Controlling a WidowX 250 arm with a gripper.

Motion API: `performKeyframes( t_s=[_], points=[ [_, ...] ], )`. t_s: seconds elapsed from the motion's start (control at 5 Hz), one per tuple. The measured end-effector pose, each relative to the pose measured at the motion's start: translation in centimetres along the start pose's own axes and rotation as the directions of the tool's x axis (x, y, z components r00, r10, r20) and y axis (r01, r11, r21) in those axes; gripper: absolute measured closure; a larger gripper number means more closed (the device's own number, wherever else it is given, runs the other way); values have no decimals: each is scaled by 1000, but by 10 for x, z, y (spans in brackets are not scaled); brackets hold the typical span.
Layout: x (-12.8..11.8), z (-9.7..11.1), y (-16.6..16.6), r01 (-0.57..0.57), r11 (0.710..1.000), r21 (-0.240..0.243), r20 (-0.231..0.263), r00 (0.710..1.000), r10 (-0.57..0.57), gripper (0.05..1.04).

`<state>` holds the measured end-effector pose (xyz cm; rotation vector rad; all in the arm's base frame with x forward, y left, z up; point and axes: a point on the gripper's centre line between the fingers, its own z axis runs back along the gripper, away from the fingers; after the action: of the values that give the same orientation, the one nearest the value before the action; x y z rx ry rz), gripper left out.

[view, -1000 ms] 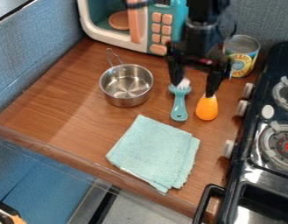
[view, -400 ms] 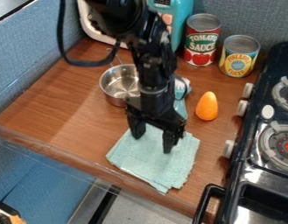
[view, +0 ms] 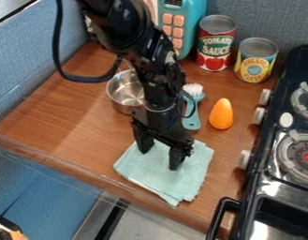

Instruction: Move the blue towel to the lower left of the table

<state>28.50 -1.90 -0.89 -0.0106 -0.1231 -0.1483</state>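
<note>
Two fingers of the gripper (view: 160, 160) stand apart, nothing grasped, at the upper part of the blue towel (view: 172, 183), contact uncertain; the towel lies flat and folded near the front edge of the table (view: 62, 124), right of the goal corner. Main risk, as judged: too shallow a closure pinches only the top layer; the cloth then unfolds or slips during the leftward move.
</note>
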Motion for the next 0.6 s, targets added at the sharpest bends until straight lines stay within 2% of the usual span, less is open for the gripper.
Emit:
performKeyframes(
  t_s=[0.4, 0.6],
  points=[
    [-5, -1, 36, -3, 998, 70, -3, 1000, 4, 83],
    [-14, 0, 71, -30, 996, 86, -4, 1000, 30, 82]
  ],
)
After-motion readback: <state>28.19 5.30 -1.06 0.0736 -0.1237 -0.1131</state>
